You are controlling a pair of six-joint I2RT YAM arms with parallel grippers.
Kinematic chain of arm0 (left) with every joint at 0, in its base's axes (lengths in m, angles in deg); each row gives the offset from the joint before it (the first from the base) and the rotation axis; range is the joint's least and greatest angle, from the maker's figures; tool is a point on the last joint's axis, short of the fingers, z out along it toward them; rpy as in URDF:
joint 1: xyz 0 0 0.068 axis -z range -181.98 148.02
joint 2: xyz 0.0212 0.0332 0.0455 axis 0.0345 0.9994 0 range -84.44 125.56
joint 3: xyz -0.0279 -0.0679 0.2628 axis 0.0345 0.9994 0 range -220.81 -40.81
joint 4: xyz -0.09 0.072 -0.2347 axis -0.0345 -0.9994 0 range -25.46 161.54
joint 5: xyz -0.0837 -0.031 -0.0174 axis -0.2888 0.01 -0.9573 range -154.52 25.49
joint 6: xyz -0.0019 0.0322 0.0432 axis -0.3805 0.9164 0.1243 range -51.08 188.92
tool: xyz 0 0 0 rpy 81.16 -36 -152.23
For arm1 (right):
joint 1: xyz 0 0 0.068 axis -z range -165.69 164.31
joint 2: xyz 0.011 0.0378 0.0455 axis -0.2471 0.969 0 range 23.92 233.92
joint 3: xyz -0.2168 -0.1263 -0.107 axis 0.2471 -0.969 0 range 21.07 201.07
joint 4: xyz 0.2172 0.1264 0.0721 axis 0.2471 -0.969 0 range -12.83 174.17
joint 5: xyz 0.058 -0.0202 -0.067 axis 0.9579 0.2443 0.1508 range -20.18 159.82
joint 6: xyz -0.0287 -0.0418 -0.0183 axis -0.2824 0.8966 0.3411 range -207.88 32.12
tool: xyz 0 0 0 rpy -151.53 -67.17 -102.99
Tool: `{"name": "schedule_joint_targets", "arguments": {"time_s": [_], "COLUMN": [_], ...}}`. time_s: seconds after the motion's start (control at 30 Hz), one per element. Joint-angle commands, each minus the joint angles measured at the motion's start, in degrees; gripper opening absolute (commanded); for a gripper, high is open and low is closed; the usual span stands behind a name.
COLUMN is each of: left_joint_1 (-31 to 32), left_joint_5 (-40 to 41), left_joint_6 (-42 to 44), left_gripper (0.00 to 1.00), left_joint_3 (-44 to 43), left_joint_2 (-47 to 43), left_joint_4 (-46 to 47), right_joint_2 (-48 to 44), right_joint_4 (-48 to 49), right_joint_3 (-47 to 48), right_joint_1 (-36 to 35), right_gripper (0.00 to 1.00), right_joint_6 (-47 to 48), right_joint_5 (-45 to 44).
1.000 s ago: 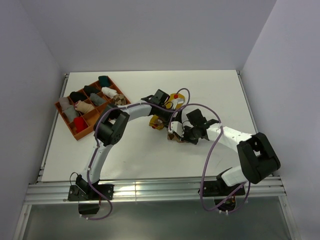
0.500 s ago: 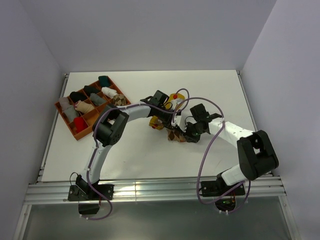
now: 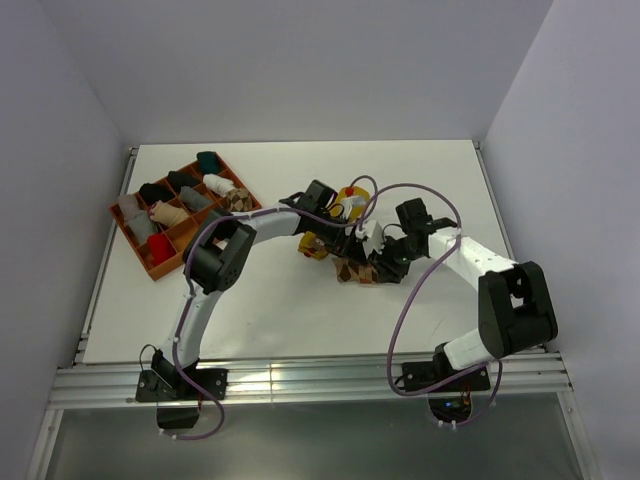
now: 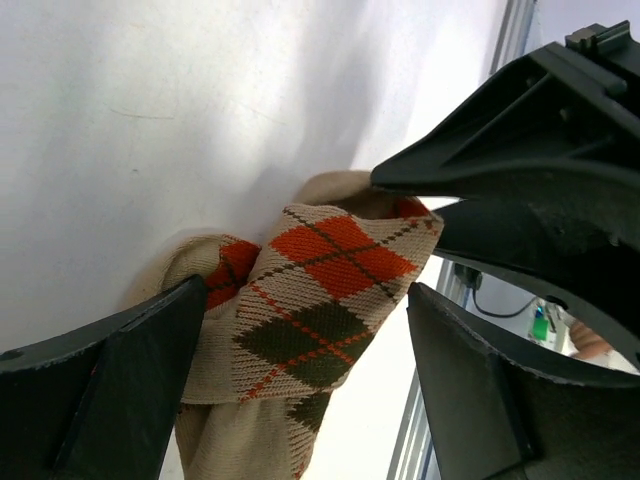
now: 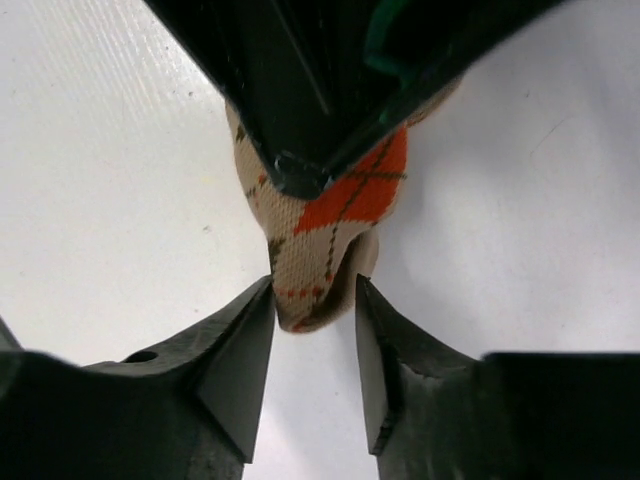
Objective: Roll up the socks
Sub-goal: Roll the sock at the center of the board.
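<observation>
Around the middle of the counter (image 3: 280, 325), a touch nearer the right edge than the left, the orange argyle sock (image 3: 352, 268) is lying all scrunched up, its cream, orange and brown diamonds folding over each other. The right jaws are opening around one end of it: in the right wrist view the tip of the cloth is sitting loose between the two fingertips (image 5: 245, 340), touching both. The left jaws are hanging over the other part of the sock and gaping wide, with one of the fingers (image 4: 130, 380) on each side of the bunched knit. Whether they're actually pressing on it, I can't tell.

Just beside it toward the far edge, the mustard yellow sock (image 3: 312, 245) is lying in a lump, partly hiding under the left arm (image 3: 215, 262). A yellow bit with something red on it (image 3: 350, 194) is peeking out a little further back; could be the same sock, can't say.

Over by the left edge, near the far-left corner, an orange divided tray (image 3: 160, 272) is holding small rolled bundles (image 3: 208, 160) in black, grey, white, teal and red. In its compartment nearest the middle of the counter, what looks like a brown-and-cream argyle sock (image 3: 238, 198) is sitting bundled. Purple cables (image 3: 405, 305) are looping along both arms.
</observation>
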Motion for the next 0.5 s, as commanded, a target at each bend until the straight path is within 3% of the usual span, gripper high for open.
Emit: {"name": "schedule_joint_targets", "arguments": {"time_s": [0.0, 0.2, 0.47], "left_joint_1": [-0.84, -0.93, -0.93], "left_joint_5": [8.74, 10.66, 14.89], "left_joint_6": [2.46, 3.60, 5.27], "left_gripper": [0.90, 0.92, 0.95], "left_joint_3": [1.52, -0.85, -1.73], "left_joint_2": [-0.54, -2.83, -9.24], "left_joint_4": [-1.22, -3.41, -7.28], "right_joint_2": [-0.36, -0.62, -3.08], "right_joint_4": [-2.19, -5.71, -6.77], "right_joint_3": [3.32, 6.48, 10.09], "right_joint_1": [1.66, 4.30, 6.93], "right_gripper": [0.46, 0.56, 0.60], "right_joint_6": [0.33, -0.80, -4.85], "right_joint_5": [2.86, 5.59, 6.12]}}
